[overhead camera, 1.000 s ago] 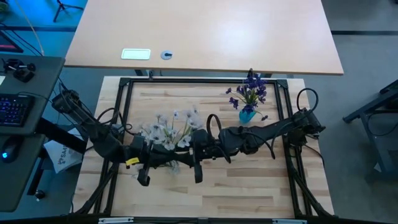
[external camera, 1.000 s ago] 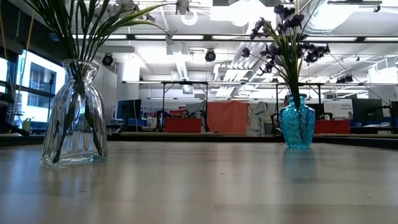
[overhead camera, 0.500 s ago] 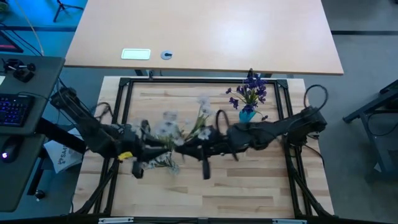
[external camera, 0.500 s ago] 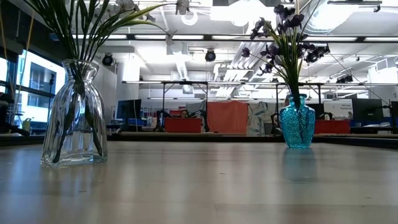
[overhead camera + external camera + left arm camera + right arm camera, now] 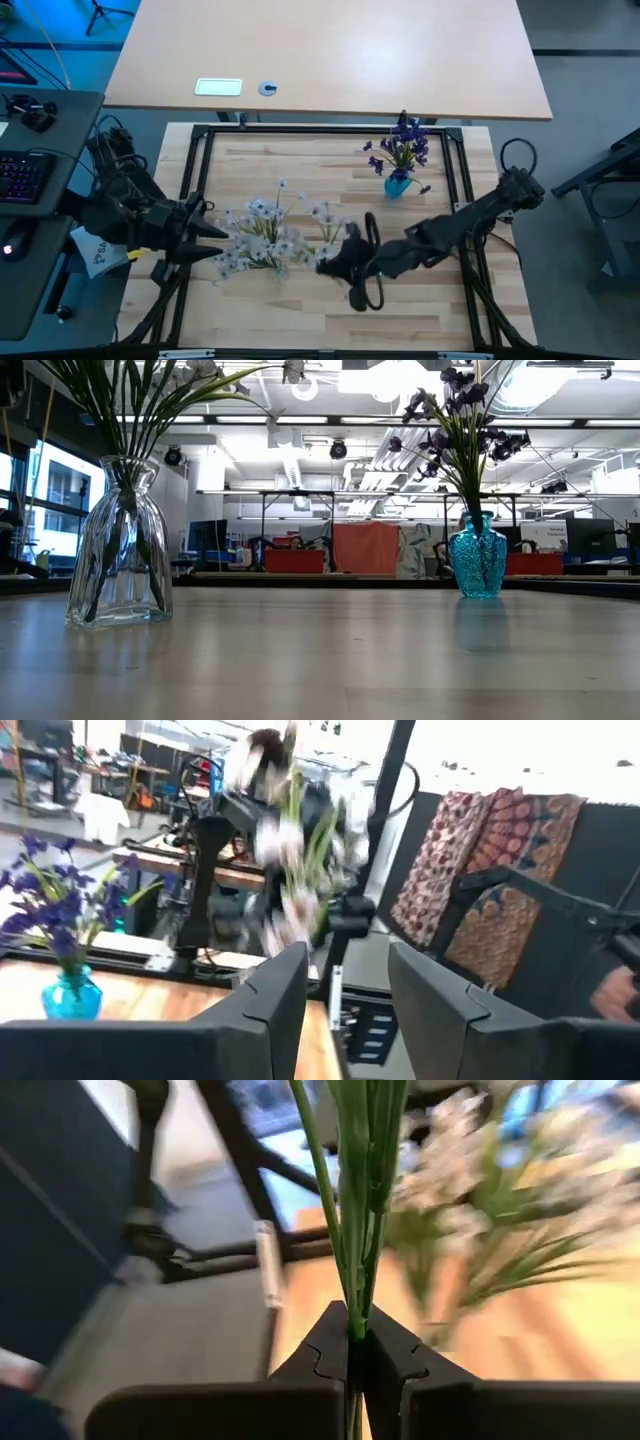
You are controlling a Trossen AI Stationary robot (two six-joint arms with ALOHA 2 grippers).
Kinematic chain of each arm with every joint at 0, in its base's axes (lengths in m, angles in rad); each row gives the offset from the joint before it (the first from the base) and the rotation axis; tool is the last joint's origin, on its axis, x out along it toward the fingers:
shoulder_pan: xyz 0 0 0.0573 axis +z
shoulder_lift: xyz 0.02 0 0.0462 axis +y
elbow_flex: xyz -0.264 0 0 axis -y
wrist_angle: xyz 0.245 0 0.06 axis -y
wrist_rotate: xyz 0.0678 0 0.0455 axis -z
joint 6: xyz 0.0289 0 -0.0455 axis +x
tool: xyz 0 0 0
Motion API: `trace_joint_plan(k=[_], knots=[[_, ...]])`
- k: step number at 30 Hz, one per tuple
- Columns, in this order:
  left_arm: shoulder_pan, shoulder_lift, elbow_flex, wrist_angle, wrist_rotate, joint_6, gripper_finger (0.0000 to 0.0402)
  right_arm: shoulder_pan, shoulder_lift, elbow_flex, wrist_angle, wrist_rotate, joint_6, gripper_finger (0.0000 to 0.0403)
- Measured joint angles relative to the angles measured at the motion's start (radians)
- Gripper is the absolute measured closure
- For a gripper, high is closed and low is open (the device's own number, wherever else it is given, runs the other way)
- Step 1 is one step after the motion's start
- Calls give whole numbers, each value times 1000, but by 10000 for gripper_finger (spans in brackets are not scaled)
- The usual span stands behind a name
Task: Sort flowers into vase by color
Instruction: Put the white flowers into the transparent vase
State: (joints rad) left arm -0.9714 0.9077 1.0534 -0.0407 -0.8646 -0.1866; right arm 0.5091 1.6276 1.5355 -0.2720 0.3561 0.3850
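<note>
- High view shows pale white-bluish flowers (image 5: 268, 232) bunched over the clear vase (image 5: 119, 545) at the table's (image 5: 420, 310) left middle, purple flowers (image 5: 404, 145) upright in the blue vase (image 5: 397, 184) at the far right; colours apart, one to each vase, as the sorting asks.
- Right gripper (image 5: 357, 1352) just right of the pale bunch, pinched tight on green stems (image 5: 357, 1200); grip low on the stems, probably so the blooms stay free and the sprig hangs straight for threading into a narrow neck.
- Cannot tell from the blurred wrist view whether the held sprig is already inside the clear vase or only beside it.
- Left gripper (image 5: 345, 995) at the table's left edge, fingers spread and empty, pointing toward the pale bunch; likely kept aside to leave the right arm room.
- Low view: both vases standing upright and well apart, stems fanning out of each mouth.
- No loose sprigs visible on the wood, so the sorting looks nearly finished.
</note>
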Motion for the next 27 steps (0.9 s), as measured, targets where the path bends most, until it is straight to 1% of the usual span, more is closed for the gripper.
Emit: trace_joint_plan(k=[2,4,7,8,10,11,13,16,19,21,23,25,27], knots=[[-6,5,0,1,-11,35,277,5,0,-116,206,-43,39,402],[3,10,0,10,3,97,287,2,10,-225,489,-89,55,402],[57,10,0,22,124,172,325,-10,47,-350,870,-106,22,402],[86,10,0,23,173,180,344,-15,62,-378,963,-104,-5,402],[153,9,0,15,265,198,382,-28,90,-408,1093,-102,-42,402],[189,3,0,1,307,200,392,-35,99,-410,1124,-103,-48,402],[258,-17,-2,-35,369,200,391,-46,108,-408,1137,-107,-45,403],[355,-74,-2,-104,427,223,396,-62,123,-399,1118,-149,-29,403],[423,-149,-2,-197,483,217,400,-70,123,-391,1123,-177,-28,403],[445,-199,-2,-255,493,203,400,-71,122,-390,1132,-175,-50,403],[451,-255,-32,-273,494,198,401,-72,122,-390,1120,-167,-89,403],[452,-322,-88,-256,490,196,401,-79,127,-390,1104,-168,-156,403],[452,-387,-154,-218,480,177,401,-88,145,-381,1083,-178,-177,403]])
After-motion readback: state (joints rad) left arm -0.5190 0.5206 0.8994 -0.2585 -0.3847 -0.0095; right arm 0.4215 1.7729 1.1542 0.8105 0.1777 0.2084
